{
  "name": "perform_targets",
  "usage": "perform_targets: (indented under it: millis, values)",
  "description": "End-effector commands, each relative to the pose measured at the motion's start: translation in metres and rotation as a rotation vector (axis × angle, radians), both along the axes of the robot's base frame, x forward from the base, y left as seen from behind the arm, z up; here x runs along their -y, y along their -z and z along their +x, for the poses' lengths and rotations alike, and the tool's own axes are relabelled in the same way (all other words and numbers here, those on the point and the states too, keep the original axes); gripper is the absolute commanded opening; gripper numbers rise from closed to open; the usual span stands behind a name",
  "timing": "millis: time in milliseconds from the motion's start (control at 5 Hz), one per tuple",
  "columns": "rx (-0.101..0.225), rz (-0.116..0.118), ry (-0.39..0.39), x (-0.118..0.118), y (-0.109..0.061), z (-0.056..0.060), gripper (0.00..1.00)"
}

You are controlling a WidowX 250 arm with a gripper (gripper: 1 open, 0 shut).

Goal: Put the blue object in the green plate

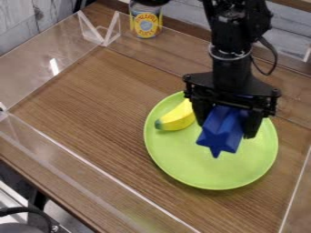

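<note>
Already the blue block [221,133] hung over the green plate [183,166], its pointed lower tip reaching down toward the plate's middle, though whether that tip touched the surface could not be told from this one view. Its long axis ran roughly up and down, tilted a little, with the upper end tucked between the fingers of the gripper [227,111]. The jaws stood on either side of the block and looked closed on it. So the block lay straight below the hand, and the plate straight below the block; the coming move seemed to need only a short lowering and a release. The arm stood nearly upright above the plate, wrist pointing down. A yellow banana [179,116] lay on the plate's far-left part, just beside the block, near enough that the freed block might tip against it. A yellow can [145,23] stood well apart from the plate, at the far edge of the wooden table [97,100].
</note>
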State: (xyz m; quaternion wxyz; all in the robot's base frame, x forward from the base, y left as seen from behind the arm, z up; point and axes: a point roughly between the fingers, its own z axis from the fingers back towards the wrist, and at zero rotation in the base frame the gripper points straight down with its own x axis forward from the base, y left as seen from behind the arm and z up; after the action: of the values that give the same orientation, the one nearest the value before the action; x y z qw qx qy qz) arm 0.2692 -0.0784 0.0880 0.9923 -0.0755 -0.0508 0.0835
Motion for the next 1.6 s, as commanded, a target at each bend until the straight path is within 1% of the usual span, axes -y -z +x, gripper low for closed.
perform_targets:
  millis: [0,400,1000,1400]
  values:
    - [0.061,-0.013,-0.011,-0.0020,-0.0166,0.0043,1.00]
    - [0.065,-0.014,-0.016,-0.0021,-0.0165,0.0040,1.00]
    - [0.039,-0.026,-0.019,0.0044,-0.0103,-0.0016,1.00]
    - [0.030,-0.036,-0.022,0.0079,-0.0075,-0.0014,1.00]
